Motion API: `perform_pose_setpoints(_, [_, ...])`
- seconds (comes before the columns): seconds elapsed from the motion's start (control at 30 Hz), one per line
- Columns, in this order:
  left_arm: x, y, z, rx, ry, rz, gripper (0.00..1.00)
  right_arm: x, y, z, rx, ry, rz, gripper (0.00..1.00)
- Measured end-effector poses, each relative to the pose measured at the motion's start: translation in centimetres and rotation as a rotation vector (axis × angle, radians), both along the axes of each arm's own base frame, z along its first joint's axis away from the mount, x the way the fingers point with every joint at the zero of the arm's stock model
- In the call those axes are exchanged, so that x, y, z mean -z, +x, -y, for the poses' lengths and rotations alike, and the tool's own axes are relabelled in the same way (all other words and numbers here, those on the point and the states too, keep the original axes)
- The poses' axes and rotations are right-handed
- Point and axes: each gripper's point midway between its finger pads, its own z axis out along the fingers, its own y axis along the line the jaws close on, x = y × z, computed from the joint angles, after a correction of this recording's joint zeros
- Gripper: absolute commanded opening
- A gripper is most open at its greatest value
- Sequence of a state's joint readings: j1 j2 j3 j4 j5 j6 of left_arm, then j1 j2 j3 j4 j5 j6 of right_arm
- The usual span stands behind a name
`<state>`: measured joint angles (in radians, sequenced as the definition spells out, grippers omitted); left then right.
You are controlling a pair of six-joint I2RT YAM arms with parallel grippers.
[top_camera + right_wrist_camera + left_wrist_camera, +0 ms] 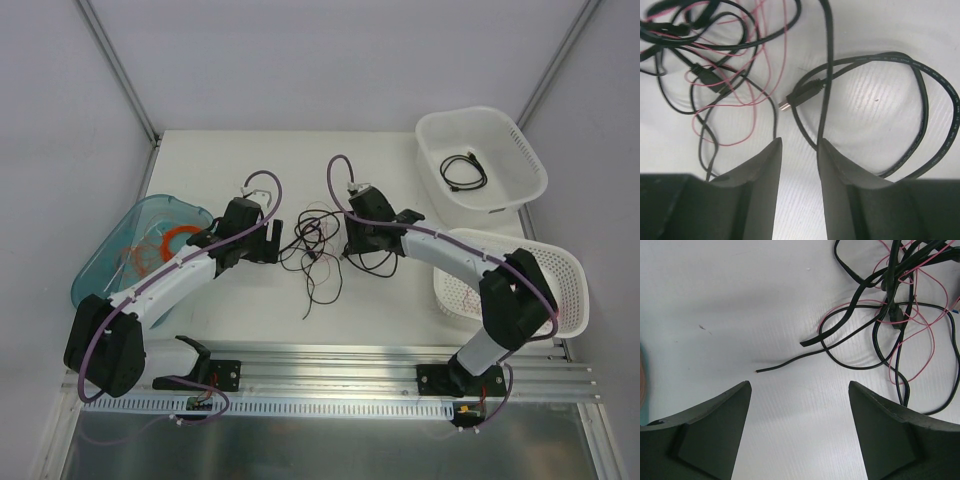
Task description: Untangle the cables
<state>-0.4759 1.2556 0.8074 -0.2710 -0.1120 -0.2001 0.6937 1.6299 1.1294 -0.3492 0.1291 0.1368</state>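
Note:
The cables (315, 245) are a loose tangle of thin black and red wires in the middle of the white table, between my two grippers. My left gripper (270, 245) is open and empty just left of the tangle. In the left wrist view its jaws (799, 385) stand wide apart over bare table, with the cables (890, 310) ahead to the right and a loose black wire end (785, 365) nearest. My right gripper (352, 245) is at the tangle's right edge. In the right wrist view it (800, 141) is narrowly open, with a black USB cable (920, 80) running past its right fingertip (827, 147) and the red and black wires (730, 75) ahead to the left.
A blue tub (100, 262) with an orange ring coil (180, 235) stands at the left. A white basket (500, 125) at the back right holds a black cable (465, 170). A second white basket (560, 260) lies under the right arm. A metal rail (330, 375) runs along the near edge.

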Motion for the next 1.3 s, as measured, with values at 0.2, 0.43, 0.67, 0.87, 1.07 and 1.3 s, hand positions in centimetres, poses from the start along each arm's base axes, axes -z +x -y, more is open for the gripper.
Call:
perform_pose_setpoints(0.2, [-0.2,0.0,0.0,0.0,-0.002,0.005,0.82,-4.1,-0.5,-2.1,-0.047,0.062,0.095,0.4])
perform_pose_setpoints(0.43, [-0.5,0.0,0.0,-0.001,-0.007,0.016,0.84,-5.9,1.6,-4.1,-0.01,0.146,0.151,0.37])
perform_pose_setpoints(0.67, [-1.4,0.1,-0.2,-0.009,-0.011,0.044,0.86,-0.9,3.4,-4.7,0.077,0.137,0.075,0.36])
perform_pose_setpoints(0.87, [-1.8,0.2,-0.5,-0.021,-0.007,0.062,0.87,2.2,4.6,-4.5,0.142,0.118,0.051,0.33])
perform_pose_setpoints(1.07, [-2.1,0.3,-0.7,-0.028,-0.005,0.074,0.88,4.5,5.1,-4.5,0.16,0.09,0.025,0.17])
perform_pose_setpoints(1.3, [-2.2,0.4,-1.1,-0.043,0.003,0.079,0.89,3.5,4.8,-4.1,0.149,0.078,0.034,0.01])
